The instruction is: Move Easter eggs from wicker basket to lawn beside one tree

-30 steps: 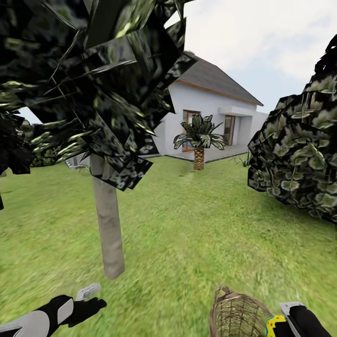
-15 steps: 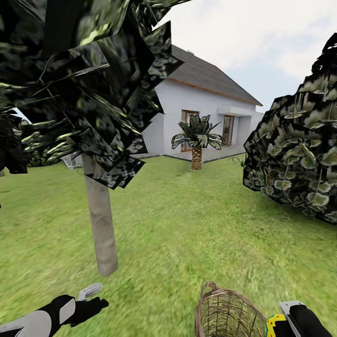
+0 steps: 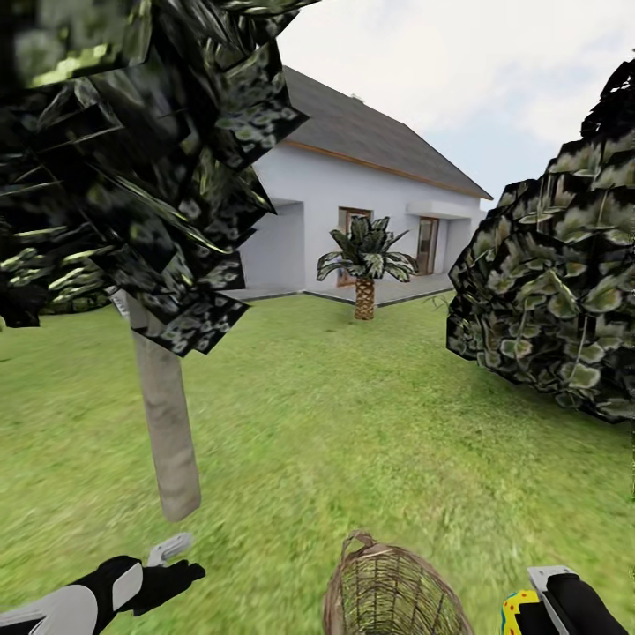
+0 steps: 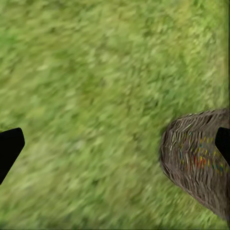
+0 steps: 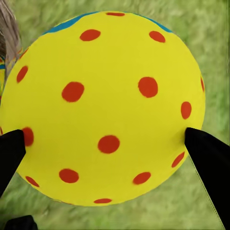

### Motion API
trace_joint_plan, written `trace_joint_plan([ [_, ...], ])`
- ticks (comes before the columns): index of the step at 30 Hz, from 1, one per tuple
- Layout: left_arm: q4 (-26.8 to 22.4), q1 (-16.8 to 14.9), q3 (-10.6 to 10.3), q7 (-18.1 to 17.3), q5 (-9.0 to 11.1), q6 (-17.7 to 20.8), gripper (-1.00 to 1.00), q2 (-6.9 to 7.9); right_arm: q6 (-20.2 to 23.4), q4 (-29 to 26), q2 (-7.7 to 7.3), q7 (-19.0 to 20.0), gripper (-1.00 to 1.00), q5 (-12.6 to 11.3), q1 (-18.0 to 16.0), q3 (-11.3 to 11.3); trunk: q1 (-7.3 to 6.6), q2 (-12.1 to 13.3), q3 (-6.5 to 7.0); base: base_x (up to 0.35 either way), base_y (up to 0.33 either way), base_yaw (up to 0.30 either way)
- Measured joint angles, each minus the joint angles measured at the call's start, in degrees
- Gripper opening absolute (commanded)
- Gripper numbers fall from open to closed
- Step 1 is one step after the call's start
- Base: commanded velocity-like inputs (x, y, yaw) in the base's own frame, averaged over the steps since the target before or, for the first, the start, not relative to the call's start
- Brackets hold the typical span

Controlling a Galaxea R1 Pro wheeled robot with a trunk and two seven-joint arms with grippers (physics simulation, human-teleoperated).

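Head view: tree ahead left, basket near right on lawn.
Left wrist: left gripper spread, empty, basket beside.
Right wrist: right gripper clamped on egg (lifted out for carrying treeward).

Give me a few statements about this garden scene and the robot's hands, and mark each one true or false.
1. The right gripper holds a yellow egg with red dots. True.
2. The left gripper holds an egg as well. False: its fingers are spread apart over bare lawn.
3. The wicker basket stands on the grey patio. False: it sits on the grass.
4. A pale tree trunk rises from the grass ahead of the left arm. True.
5. A small palm stands in front of the white house. True.
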Motion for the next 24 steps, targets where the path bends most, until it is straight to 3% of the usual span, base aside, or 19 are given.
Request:
trace_joint_plan([
  [24,0.0,0.0,0.0,-0.1,0.1,0.0,1.0,-0.11,-0.2,0.0,-0.09,0.1,-1.0,-0.6,0.0,0.0,0.0,0.0,0.0,0.0,-0.324,0.0],
])
